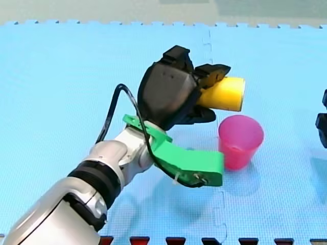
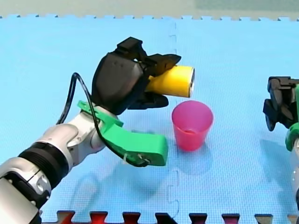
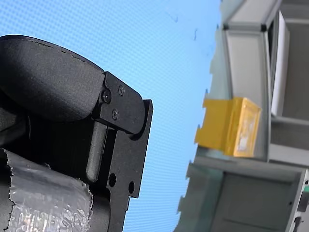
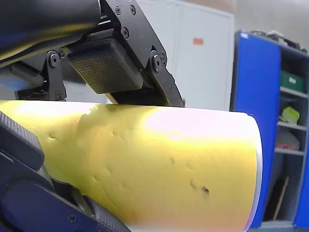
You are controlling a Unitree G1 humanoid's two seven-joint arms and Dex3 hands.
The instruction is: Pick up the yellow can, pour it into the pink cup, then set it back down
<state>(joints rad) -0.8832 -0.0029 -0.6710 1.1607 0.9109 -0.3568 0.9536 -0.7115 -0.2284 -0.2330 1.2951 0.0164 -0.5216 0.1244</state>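
One pink cup (image 2: 189, 137) stands upright on the blue foam mat (image 2: 56, 56), and everything else is best placed from it. One yellow can (image 2: 175, 80) hangs in the air just above and behind the cup, toward the cup's left side. It is turned onto its side so that it lies nearly level, with its pale end facing out over the cup's rim; can and cup are near each other but do not touch. The left hand (image 2: 124, 81) is to the left of the cup and clamps the can's rear half, its black fingers (image 2: 161, 60) wrapped over the top and another under the bottom. In the second wrist view the same can (image 4: 169, 169) shows dented in a few spots, with a ribbed finger pad (image 4: 106, 65) pressed against its upper side. A green bracket (image 2: 135, 144) juts from that arm's wrist, low and left of the cup. The right hand (image 2: 280, 105) is well to the right of the cup, holding nothing (whether it is open or curled I cannot tell). That makes one can, one cup and two hands.
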